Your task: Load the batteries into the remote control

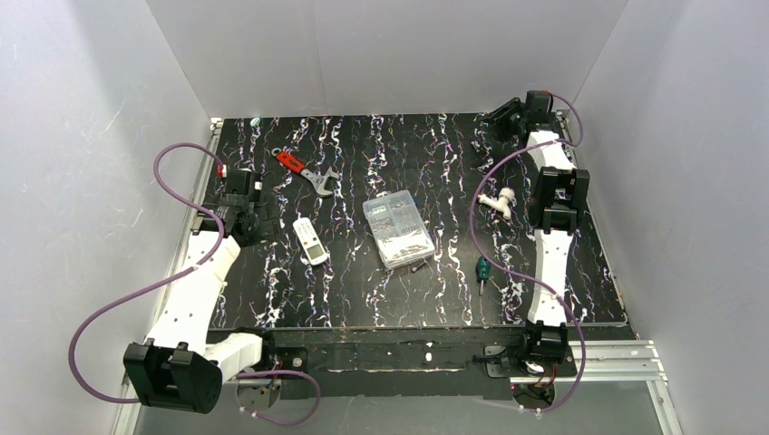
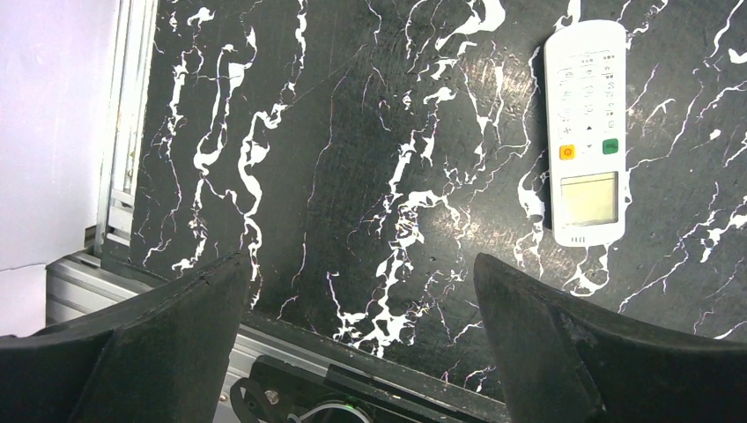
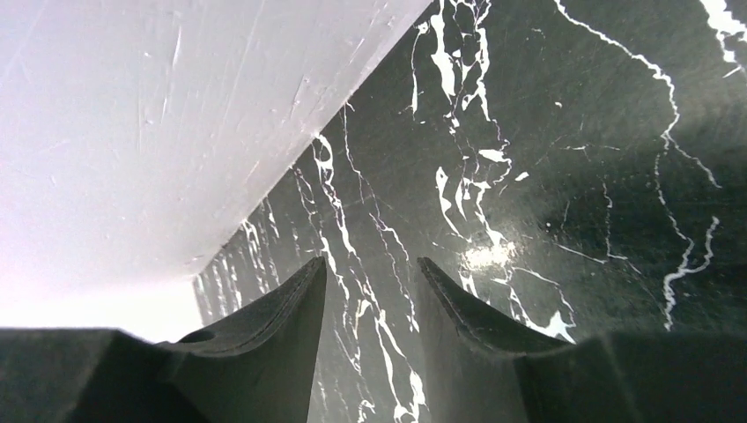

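Observation:
The white remote control (image 1: 311, 241) lies face up on the black marbled table, left of centre. In the left wrist view it (image 2: 586, 132) shows its display, small buttons and an orange mark. My left gripper (image 1: 261, 225) hangs over the table just left of the remote, open wide and empty (image 2: 361, 273). My right gripper (image 1: 497, 116) is at the far back right by the white wall, with the jaws a little apart and nothing between them (image 3: 370, 264). I cannot make out any batteries.
A clear compartment box (image 1: 397, 231) of small parts stands at the centre. A red-handled wrench (image 1: 306, 172) lies behind the remote. A green screwdriver (image 1: 481, 272) and a white fitting (image 1: 499, 199) lie to the right. White walls enclose the table (image 1: 363, 299).

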